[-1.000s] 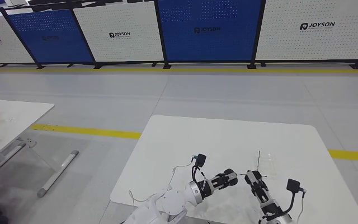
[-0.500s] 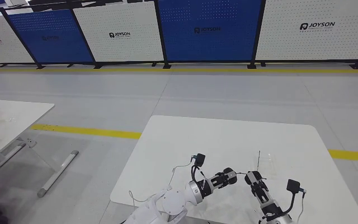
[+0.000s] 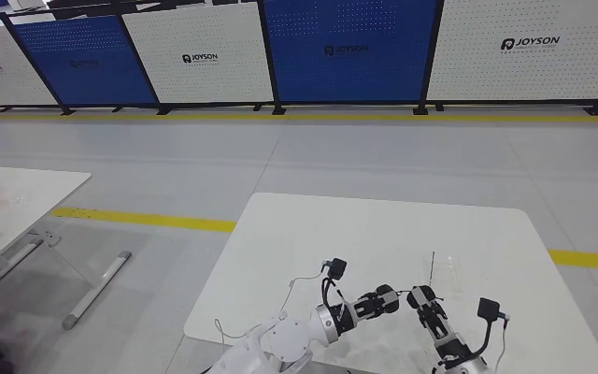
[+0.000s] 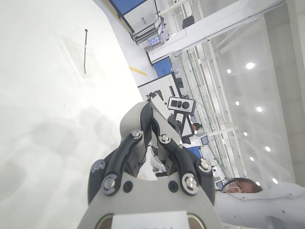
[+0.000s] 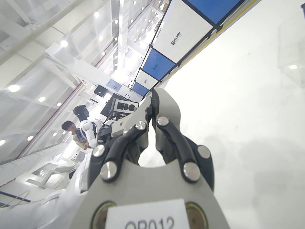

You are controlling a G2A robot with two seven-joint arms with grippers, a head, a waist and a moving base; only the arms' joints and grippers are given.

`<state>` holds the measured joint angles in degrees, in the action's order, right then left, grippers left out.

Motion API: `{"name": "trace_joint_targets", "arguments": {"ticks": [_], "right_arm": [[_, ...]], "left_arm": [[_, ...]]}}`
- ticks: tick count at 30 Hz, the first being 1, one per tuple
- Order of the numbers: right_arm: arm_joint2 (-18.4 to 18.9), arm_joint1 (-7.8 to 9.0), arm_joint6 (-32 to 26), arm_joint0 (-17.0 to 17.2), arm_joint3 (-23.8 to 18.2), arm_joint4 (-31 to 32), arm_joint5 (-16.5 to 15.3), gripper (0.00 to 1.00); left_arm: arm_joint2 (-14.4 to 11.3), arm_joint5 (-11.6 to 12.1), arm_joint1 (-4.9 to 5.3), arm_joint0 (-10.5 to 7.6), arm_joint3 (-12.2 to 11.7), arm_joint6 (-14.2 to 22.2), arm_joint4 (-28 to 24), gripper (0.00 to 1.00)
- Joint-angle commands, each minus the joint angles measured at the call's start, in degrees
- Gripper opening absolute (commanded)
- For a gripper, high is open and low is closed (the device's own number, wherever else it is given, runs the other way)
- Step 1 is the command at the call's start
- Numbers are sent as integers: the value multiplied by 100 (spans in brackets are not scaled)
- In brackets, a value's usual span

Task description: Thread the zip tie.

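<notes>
Since a second ago the two claws have drawn closer together over the near part of the desk (image 3: 355,234). In the top view the left claw (image 3: 391,300) has shifted a little toward the robot's right, and the right claw (image 3: 414,296) has edged toward the left one. Their tips now sit just beside each other. The zip tie (image 3: 432,266) on the desk has not moved in that time.

One zip tie lies flat on the desk, beyond the right claw and apart from both claws. It is nearly straight, and its long axis runs away from the robot toward the desk's far edge. In the left wrist view the zip tie (image 4: 85,52) has its small square head at the far end, and its thin tail points back toward the robot.

The left claw (image 4: 150,101) has its fingers pressed together along their length, with no gap between them. The right claw (image 5: 152,96) is closed the same way, its dark pads meeting at the tip. A second thin black zip tie is held between the two claws, though it is hard to make out from these angles.
</notes>
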<state>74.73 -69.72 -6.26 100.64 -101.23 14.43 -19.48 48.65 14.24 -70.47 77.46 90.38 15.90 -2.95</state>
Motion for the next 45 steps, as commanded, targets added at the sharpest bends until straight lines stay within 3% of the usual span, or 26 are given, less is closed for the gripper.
{"name": "trace_joint_targets", "arguments": {"ticks": [1, 12, 15, 17, 28, 30, 36, 45], "right_arm": [[21, 10, -101, 3, -17, -71, 0, 0], [60, 54, -309, 26, -56, -172, 0, 0], [72, 60, -330, 15, -39, -209, 0, 36], [78, 62, -308, 9, -21, -194, 0, 42], [-3, 44, -31, -9, 17, 30, 0, 40], [1, 45, -16, 5, 11, 33, 0, 36], [13, 51, 46, 31, 10, 51, 0, 26], [13, 61, 61, 30, 2, 63, 0, 28]], "left_arm": [[-4, -19, 3, 6, 8, 9, 44, 0], [9, -62, 10, 35, 54, 48, -38, 0], [28, -171, 6, 33, 53, 14, -129, 0], [28, -258, 1, 22, 46, 9, -172, 0], [35, -647, -29, -49, -14, -100, -356, 0], [57, -681, -33, -48, -16, -151, -411, 0], [67, -705, -40, -50, -12, -163, -455, 0], [47, -622, -39, -35, -25, -91, -395, 0]]}}
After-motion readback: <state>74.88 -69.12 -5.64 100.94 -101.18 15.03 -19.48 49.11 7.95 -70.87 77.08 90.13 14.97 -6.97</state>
